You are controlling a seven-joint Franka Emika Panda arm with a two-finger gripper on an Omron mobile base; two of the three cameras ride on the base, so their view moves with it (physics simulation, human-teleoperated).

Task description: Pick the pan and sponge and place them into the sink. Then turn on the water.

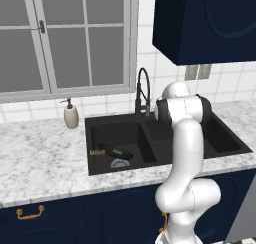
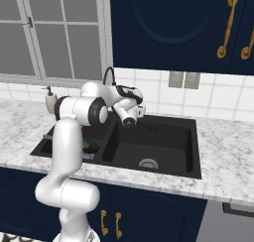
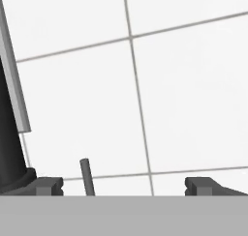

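Note:
The black double sink (image 1: pixel 227 138) (image 2: pixel 166 137) is set in the marble counter. In its left basin lies the black pan (image 1: pixel 125 155) with its wooden handle (image 1: pixel 96 152) pointing left, and the green sponge (image 1: pixel 118 151) (image 2: pixel 90 146) rests on the pan. Behind the divider rises the tall black faucet (image 1: pixel 143 90) (image 2: pixel 109 75). My gripper (image 2: pixel 140 110) (image 3: pixel 125 186) is at the faucet's base, facing the tiled wall, open, with a thin grey lever (image 3: pixel 86 174) standing between its fingertips (image 3: pixel 48 185). The faucet's dark base (image 3: pixel 9 153) is at the left. No water runs.
A beige soap dispenser (image 1: pixel 71 115) (image 2: pixel 50 101) stands on the counter left of the sink. A window is behind it, and dark blue cabinets (image 1: pixel 205 23) hang above the right side. My arm spans the sink's middle.

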